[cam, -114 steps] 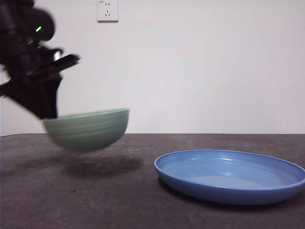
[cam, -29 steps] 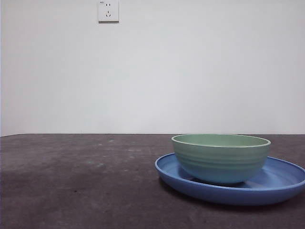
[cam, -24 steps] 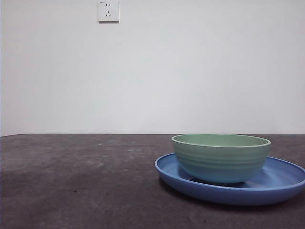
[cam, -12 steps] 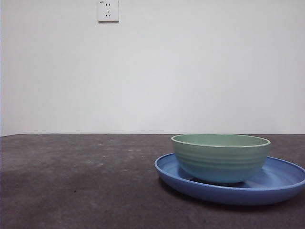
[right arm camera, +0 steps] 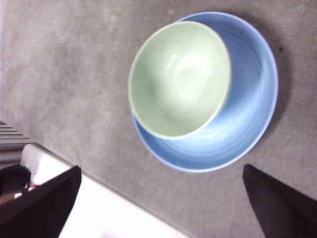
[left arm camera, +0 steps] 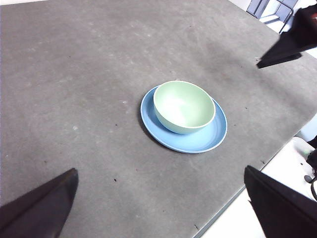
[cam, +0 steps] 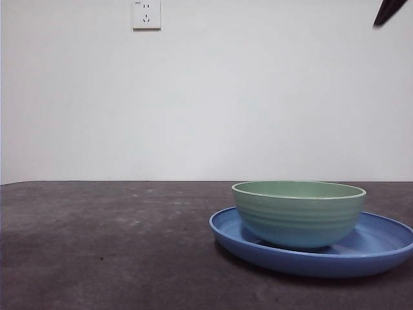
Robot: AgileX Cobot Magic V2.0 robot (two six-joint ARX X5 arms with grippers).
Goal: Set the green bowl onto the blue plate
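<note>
On the grey surface [cam: 116,252] sit one plate [cam: 381,248] and one bowl [cam: 298,213] — nothing else rests there. Largest after the surface is the plate, blue, glossy and shallow, lying toward one side in the front view. The bowl, pale green and upright, stands inside the plate, off-centre, its base touching the plate's floor and its wall close to one part of the rim, as the right wrist view [right arm camera: 181,79] shows. Two end effectors are up and away from both: the left end effector [left arm camera: 158,208] has its jaws spread wide and holds nothing, and the right end effector [right arm camera: 158,208] is likewise wide apart and empty, looking down on bowl and plate. One white socket [cam: 146,14] is on the wall.

Against the frame half a second back, bowl and plate lie just as they did — the only new thing is a black tip [cam: 390,10] at the top corner of the front view.
</note>
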